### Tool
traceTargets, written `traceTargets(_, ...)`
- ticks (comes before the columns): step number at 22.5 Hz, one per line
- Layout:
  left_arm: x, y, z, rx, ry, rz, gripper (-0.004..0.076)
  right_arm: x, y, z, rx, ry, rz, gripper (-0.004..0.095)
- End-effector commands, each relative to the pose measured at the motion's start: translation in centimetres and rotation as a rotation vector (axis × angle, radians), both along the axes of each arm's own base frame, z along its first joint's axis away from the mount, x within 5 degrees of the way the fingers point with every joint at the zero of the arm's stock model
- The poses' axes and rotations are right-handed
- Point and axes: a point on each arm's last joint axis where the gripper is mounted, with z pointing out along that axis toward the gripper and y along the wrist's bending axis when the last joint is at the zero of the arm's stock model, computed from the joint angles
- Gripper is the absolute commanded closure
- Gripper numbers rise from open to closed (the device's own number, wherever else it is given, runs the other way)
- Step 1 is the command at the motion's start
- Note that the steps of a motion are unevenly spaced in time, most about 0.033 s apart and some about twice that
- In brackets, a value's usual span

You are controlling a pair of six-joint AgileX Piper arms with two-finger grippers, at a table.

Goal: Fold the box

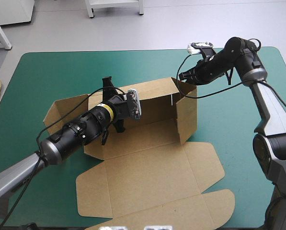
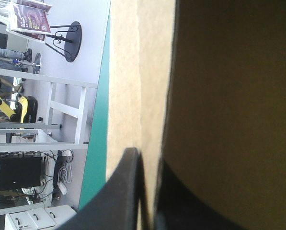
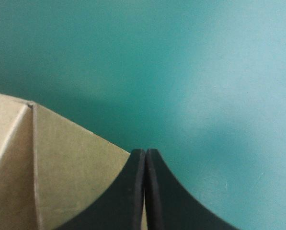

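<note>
One tool clamps the brown cardboard box (image 1: pixel 147 163): my black left tool (image 2: pixel 146 158) its far wall, my right tool (image 3: pixel 145 152) is shut beside its far-right flap.

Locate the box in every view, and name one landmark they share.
High view: the box mid-table, walls raised, lid flat.
Left wrist view: the box runs ahead, clamped in the left gripper.
Right wrist view: a corner of the box beside the shut right gripper.
Shared landmark: the teal-green cover.

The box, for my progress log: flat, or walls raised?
Partly folded: the box has its far and right walls raised; the lid lies flat on the table.
</note>
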Motion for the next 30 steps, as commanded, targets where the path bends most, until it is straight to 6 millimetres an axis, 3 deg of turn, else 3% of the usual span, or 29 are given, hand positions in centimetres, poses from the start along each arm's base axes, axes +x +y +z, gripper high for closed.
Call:
traceTargets(1, -0.5, 0.6, -1.1, -0.033, 0.136, 0.114, 0.0733, -2.0, -0.3, 4.2, 0.029, -0.112, 0.030, 0.0908)
traceTargets(6, -0.5, 0.5, -1.0, -0.047, 0.128, 0.105, 0.0733, -2.6, -0.3, 5.5, 0.041, -0.177, 0.057, 0.0908)
traceTargets(13, -0.5, 0.4, -1.0, -0.068, 0.130, 0.110, 0.0733, -3.7, -0.8, 1.3, 0.118, -0.170, 0.044, 0.0908)
traceTargets(21, -0.5, 0.4, -1.0, -0.079, 0.135, 0.118, 0.0733, -8.9, -1.3, -2.9, 0.153, -0.442, 0.086, 0.0907)
traceTargets(30, -0.5, 0.5, -1.0, -0.075, 0.138, 0.122, 0.0732, -11.7, -1.2, -4.8, 0.229, -0.529, 0.114, 0.0907)
